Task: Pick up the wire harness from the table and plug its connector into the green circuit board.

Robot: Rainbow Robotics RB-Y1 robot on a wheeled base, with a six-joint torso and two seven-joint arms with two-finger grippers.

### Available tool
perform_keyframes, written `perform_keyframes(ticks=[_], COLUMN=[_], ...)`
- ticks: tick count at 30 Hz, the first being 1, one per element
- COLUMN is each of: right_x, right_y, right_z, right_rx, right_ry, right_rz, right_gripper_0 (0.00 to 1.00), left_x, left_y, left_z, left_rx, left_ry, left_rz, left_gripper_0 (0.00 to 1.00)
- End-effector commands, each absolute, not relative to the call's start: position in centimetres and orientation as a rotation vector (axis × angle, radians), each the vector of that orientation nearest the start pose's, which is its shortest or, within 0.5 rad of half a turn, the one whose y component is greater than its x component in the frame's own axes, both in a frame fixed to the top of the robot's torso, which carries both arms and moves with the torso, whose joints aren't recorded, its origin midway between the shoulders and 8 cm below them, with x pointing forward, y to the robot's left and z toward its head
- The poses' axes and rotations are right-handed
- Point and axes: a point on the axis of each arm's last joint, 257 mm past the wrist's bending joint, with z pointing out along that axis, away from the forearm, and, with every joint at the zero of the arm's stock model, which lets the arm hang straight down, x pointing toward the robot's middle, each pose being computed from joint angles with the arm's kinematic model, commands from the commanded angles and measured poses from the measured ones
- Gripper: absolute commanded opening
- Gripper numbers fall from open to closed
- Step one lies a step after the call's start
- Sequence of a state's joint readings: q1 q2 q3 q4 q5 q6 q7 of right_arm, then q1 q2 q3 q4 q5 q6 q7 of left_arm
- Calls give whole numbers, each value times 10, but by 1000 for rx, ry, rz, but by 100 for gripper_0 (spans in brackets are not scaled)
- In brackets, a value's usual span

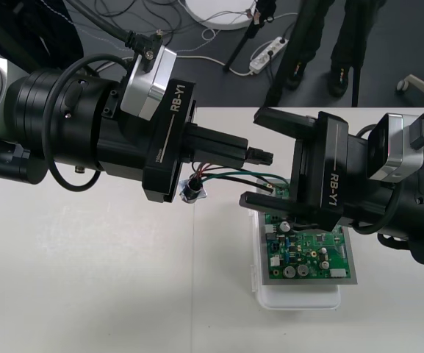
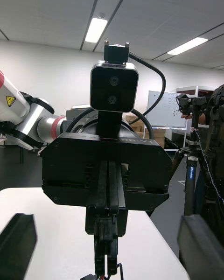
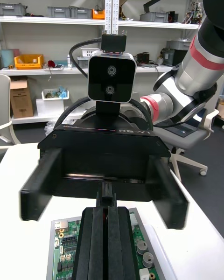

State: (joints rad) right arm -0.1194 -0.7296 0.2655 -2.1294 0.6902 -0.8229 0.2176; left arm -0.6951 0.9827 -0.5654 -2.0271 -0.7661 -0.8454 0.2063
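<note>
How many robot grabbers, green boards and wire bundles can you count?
Black two-finger grippers: 2, left gripper and right gripper
Green circuit board on white base: 1
Small wire harness, red, black, green wires: 1
Total: 4

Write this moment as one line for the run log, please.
left gripper: shut on wire harness | right gripper: open, facing it at circuit board far edge | socket: beneath left gripper

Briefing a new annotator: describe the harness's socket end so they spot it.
Find the left arm's black claw, shut and reaching toward the green circuit board. Under that claw's body, left of the board, is the harness's round metal socket. Unlike the thin red, black and green wires running from it, it is a round lump.
</note>
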Motion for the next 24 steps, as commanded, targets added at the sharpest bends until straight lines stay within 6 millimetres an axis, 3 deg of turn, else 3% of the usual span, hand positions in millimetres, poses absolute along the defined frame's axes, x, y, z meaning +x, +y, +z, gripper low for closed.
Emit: perform_keyframes(ticks=[1,12,24], right_x=[282,283,298], right_y=[-15,-15,-33], right_z=[31,32,25], right_rx=[-1082,-1076,-1098], right_ry=[735,740,824], right_rz=[970,972,930], right_gripper_0=[100,100,100], left_x=[290,311,322], left_y=[-27,-16,19], left_z=[21,14,-16], left_rx=[1589,1516,1529], left_ry=[879,951,976], left_rz=[-956,-996,-1080], left_gripper_0=[0,0,0])
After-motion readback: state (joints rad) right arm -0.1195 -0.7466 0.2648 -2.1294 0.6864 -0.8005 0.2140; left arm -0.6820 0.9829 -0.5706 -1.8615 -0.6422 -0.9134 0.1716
